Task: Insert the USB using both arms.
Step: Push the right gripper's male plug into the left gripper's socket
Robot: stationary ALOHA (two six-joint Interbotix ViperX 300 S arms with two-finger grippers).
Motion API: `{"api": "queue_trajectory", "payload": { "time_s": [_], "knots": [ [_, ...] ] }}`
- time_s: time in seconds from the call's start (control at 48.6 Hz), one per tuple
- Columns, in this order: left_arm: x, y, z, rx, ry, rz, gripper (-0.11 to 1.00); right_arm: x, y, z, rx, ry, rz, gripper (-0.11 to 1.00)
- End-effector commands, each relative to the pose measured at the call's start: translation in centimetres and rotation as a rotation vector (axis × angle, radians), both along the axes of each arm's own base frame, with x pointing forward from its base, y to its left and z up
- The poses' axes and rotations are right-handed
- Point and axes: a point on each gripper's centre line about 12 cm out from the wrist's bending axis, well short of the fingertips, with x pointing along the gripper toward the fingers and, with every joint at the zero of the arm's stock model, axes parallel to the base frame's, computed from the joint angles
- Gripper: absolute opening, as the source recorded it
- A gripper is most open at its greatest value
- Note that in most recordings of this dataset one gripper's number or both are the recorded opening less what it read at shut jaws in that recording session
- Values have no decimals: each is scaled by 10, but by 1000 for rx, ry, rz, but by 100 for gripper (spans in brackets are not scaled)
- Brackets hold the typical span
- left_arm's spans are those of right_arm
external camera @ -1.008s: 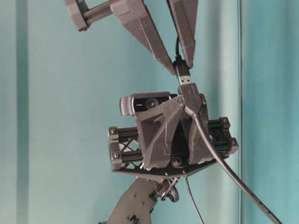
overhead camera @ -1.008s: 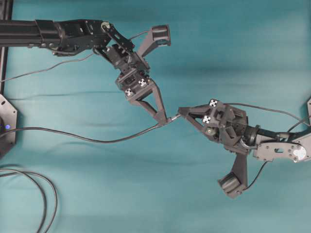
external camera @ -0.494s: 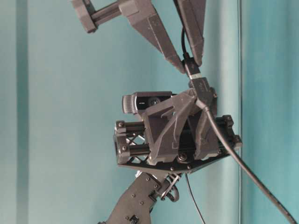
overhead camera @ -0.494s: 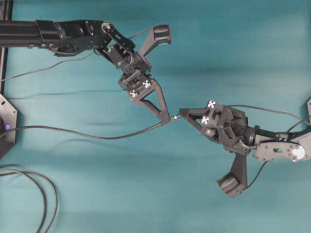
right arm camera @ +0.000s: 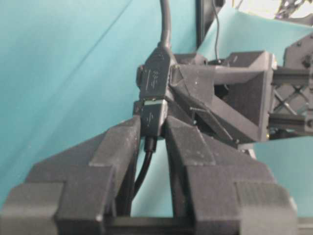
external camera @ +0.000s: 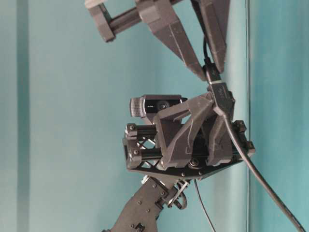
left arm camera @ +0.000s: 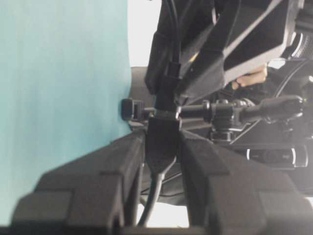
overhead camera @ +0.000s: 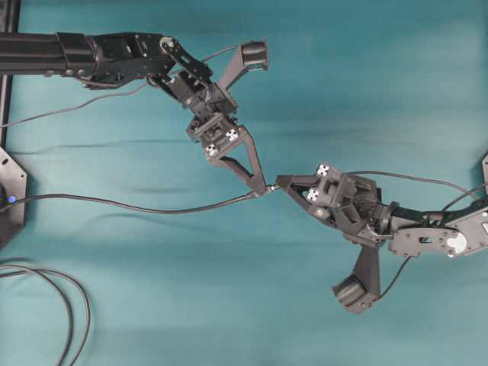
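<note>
Your left gripper (overhead camera: 261,187) is clamped narrow on the black socket (left arm camera: 162,142) and your right gripper (overhead camera: 280,183) is pinched just as tight on the USB (right arm camera: 152,117), the two tips meeting nose to nose above the teal table (overhead camera: 381,76), mid-frame in the overhead view. The plug sits end to end against the socket with only a thin sliver of silver showing at the joint. There's faint embossed marking on both black bodies, too small for you to read.
</note>
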Motion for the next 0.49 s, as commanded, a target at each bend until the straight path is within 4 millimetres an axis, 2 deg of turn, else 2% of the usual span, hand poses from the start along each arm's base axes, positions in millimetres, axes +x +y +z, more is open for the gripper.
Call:
{"api": "queue_trajectory", "payload": {
  "time_s": [0.0, 0.185, 0.473],
  "knots": [
    [12, 19, 29, 31, -73, 54, 28, 10, 9, 11, 18, -30, 26, 19],
    [14, 22, 29, 47, -74, 72, 28, 17, 12, 9, 26, -31, 24, 19],
    [14, 21, 30, 42, -78, 65, 28, 16, 10, 8, 43, -33, 10, 19]
  ]
}}
